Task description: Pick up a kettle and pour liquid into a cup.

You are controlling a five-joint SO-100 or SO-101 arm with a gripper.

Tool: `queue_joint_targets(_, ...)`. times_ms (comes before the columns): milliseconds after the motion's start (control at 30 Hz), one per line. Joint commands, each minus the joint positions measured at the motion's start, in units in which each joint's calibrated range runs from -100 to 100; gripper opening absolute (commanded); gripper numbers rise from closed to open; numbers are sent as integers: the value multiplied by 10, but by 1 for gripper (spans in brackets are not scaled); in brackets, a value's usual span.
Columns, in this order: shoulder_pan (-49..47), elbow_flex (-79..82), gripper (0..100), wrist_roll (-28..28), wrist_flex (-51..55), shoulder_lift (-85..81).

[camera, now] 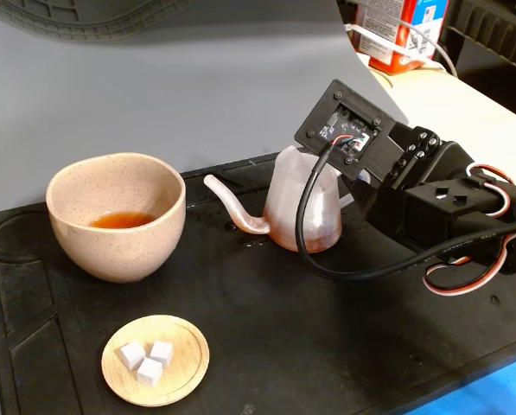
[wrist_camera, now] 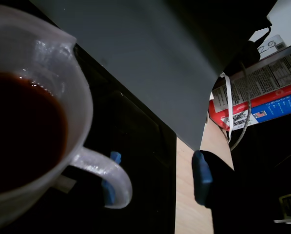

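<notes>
Gripper is spread around the kettle's handle, one blue pad threaded through the loop, not yet pinching. Kettle stands upright on the black mat, its spout towards the cup. A loose grip could let it swing and spill liquid. Grey wall behind.

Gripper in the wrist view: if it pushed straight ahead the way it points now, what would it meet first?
Most likely the kettle's handle: one blue-padded finger sits at the loop, the other stands apart, so the gripper is open. The kettle stands on the mat; depth is uncertain.
</notes>
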Motion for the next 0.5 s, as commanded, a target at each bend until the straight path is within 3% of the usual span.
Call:
queue_joint_targets(0, -10, -1, 19, -1, -6, -4)
queue_joint_targets(300, -15, 47, 19, -9, -16, -16)
queue_joint_targets(467, -8, 133, 19, -11, -13, -102)
